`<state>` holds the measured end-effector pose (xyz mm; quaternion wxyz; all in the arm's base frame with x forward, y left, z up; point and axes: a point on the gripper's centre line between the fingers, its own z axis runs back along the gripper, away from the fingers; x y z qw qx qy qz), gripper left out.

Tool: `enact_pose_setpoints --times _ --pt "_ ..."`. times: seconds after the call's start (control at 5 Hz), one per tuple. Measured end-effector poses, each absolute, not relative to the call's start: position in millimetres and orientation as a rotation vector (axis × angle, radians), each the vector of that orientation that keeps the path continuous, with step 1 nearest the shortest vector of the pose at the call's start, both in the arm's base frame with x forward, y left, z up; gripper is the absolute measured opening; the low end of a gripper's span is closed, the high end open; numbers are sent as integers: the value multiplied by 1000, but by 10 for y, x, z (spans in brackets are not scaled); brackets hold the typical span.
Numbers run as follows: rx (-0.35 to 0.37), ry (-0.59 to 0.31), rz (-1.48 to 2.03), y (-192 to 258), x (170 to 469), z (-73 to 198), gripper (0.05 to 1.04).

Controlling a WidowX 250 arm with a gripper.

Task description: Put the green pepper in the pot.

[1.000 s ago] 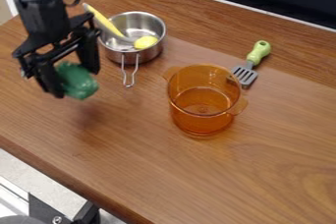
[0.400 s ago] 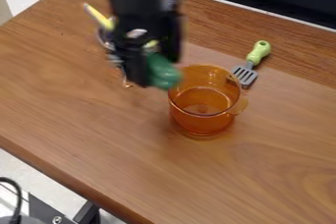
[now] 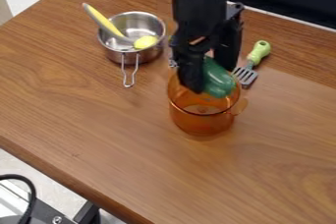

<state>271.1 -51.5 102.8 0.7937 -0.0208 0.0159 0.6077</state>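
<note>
My gripper (image 3: 209,78) hangs from the top edge over the orange see-through pot, shut on the green pepper. Between its fingers, the green pepper (image 3: 218,80) shows at the upper part of the pot's opening, its lower end overlapping the rim in view. The orange pot (image 3: 202,122) stands on the wooden table, right of the middle. Whether the pepper is above the rim or a little inside it, I cannot tell. The gripper covers the pot's back left rim.
A metal saucepan (image 3: 112,51) with a yellow-handled utensil (image 3: 101,20) and a yellow piece (image 3: 146,42) in it stands left of the gripper. To the right of the gripper lies a spatula with a green handle (image 3: 259,52). The wooden table (image 3: 118,134) ends at the lower left.
From the left side, my gripper has moved right, past the saucepan, to over the orange pot, carrying the green pepper. The saucepan is uncovered again after the arm crossed it.
</note>
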Motion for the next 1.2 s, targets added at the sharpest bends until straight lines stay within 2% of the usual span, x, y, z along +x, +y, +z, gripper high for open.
enact_pose_setpoints --times 0.4,0.6,0.8,1.2 --pt "-38 19 1314 -456 2791 935 859" --pt "-8 54 1313 -433 2741 913 898" --pt "21 58 1299 -405 2734 901 1001" --pt "9 78 1273 -363 2740 926 1001"
